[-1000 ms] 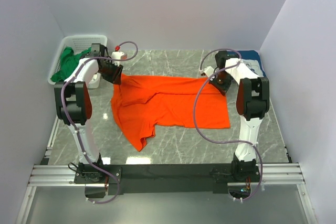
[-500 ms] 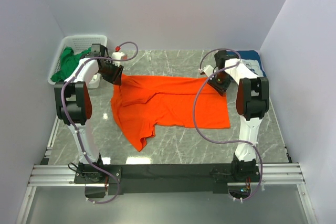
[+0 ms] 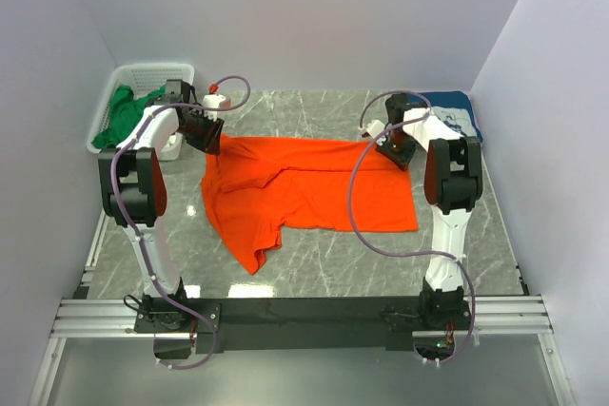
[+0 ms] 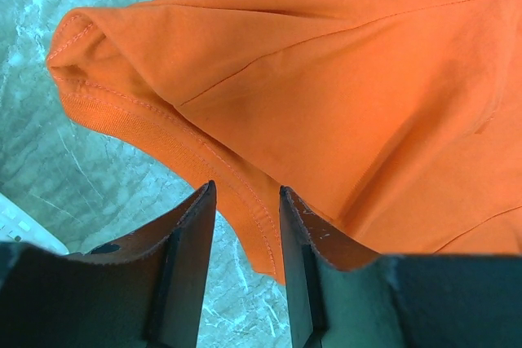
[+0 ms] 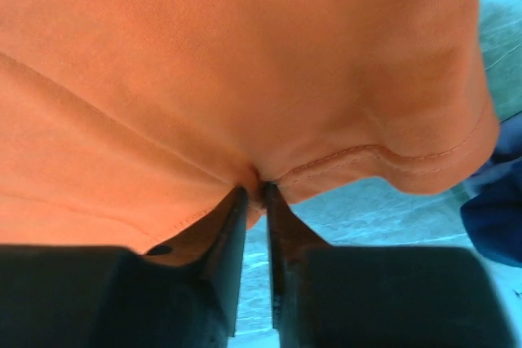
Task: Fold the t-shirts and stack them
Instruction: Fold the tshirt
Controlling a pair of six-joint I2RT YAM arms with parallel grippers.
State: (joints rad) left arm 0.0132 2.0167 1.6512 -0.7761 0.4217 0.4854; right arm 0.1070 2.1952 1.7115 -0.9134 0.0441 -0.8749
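The spread shirt (image 3: 309, 187) lies across the middle of the table (image 3: 319, 268), nearer the far edge. A second shirt (image 3: 127, 109) sits in the basket (image 3: 152, 70) at the far left corner. A third shirt (image 3: 457, 105) lies at the far right corner. The left gripper (image 3: 211, 144) is at the spread shirt's far left corner, and the right gripper (image 3: 392, 153) is at its far right corner.

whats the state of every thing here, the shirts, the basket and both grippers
orange t-shirt, lying on the table, partly spread, rumpled
green t-shirt, bunched up in the basket
navy t-shirt, lying at the table's far right corner
basket, upright at the far left corner
left gripper, open, empty, above the hem of the orange t-shirt
right gripper, shut on the orange t-shirt's hem
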